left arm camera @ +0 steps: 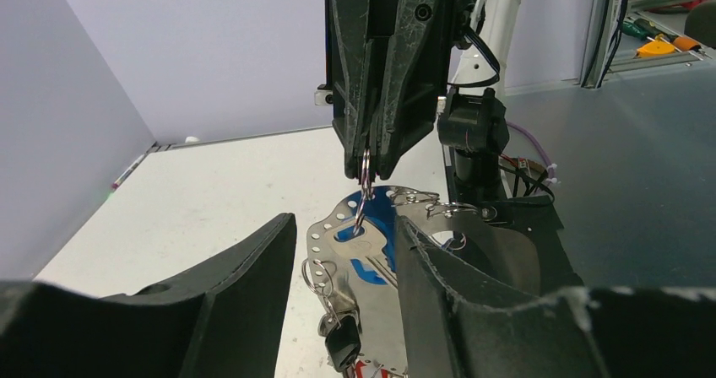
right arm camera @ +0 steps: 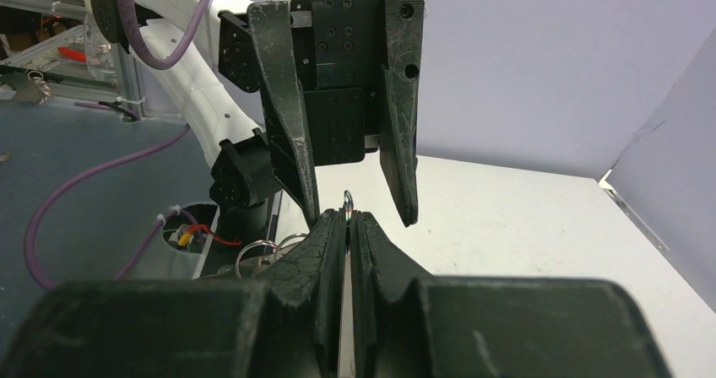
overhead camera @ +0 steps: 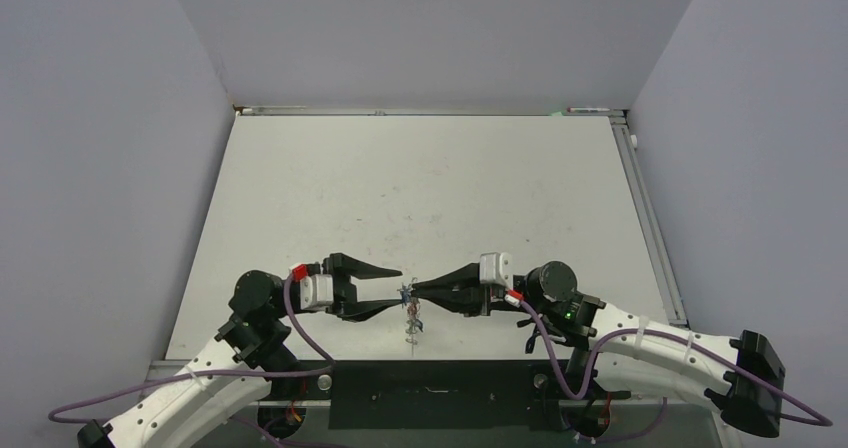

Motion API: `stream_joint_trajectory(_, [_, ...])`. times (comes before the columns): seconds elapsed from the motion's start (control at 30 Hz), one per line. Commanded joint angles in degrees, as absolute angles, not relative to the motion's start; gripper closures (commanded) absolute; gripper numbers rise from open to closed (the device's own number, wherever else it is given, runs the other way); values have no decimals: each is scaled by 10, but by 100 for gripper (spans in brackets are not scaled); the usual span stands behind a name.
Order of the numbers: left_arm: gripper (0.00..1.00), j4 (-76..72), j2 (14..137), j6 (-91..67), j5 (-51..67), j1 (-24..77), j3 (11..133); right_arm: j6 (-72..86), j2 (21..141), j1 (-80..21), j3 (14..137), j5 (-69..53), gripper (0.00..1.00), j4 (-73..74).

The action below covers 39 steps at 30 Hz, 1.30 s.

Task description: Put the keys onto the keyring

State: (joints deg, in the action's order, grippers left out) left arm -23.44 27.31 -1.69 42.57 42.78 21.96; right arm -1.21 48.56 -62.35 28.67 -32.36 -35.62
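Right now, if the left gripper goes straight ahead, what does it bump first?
Probably the keys dangling from the keyring that the right gripper pinches. They hang just ahead of the open left gripper, though depth is hard to judge.

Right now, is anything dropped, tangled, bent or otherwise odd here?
Nothing stands out. The right gripper is shut on the keyring, and the keys hang below it in one bunch, just ahead of the open left gripper. No damage shows, though the bunch is too crowded to rule out a snag.
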Motion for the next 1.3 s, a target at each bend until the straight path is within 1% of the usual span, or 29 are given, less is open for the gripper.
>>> stream_joint_trajectory(0.0, [57, -266, 266, -24, 431, 431, 218, -11, 493, -628, 286, -346, 95, -441])
stream_joint_trajectory(0.37, [69, -267, 272, -27, 434, 432, 220, -13, 525, -628, 295, -349, 95, -454])
stream_joint_trajectory(0.53, [69, -250, 281, -17, 435, 436, 224, -6, 518, -628, 288, -345, 95, -467])
stream_joint_trajectory(0.67, [67, -245, 283, -14, 433, 438, 225, -3, 507, -628, 280, -335, 95, -473])
stream_joint_trajectory(0.93, [68, -272, 282, -31, 443, 438, 218, 0, 509, -633, 276, -336, 95, -479])
stream_joint_trajectory(1.07, [71, -276, 286, -32, 445, 439, 216, 0, 507, -634, 271, -332, 95, -483])
stream_joint_trajectory(1.2, [78, -278, 293, -33, 447, 439, 218, 0, 504, -634, 264, -331, 95, -494])
stream_joint_trajectory(1.27, [79, -281, 295, -35, 448, 438, 217, 0, 507, -635, 264, -332, 95, -496])
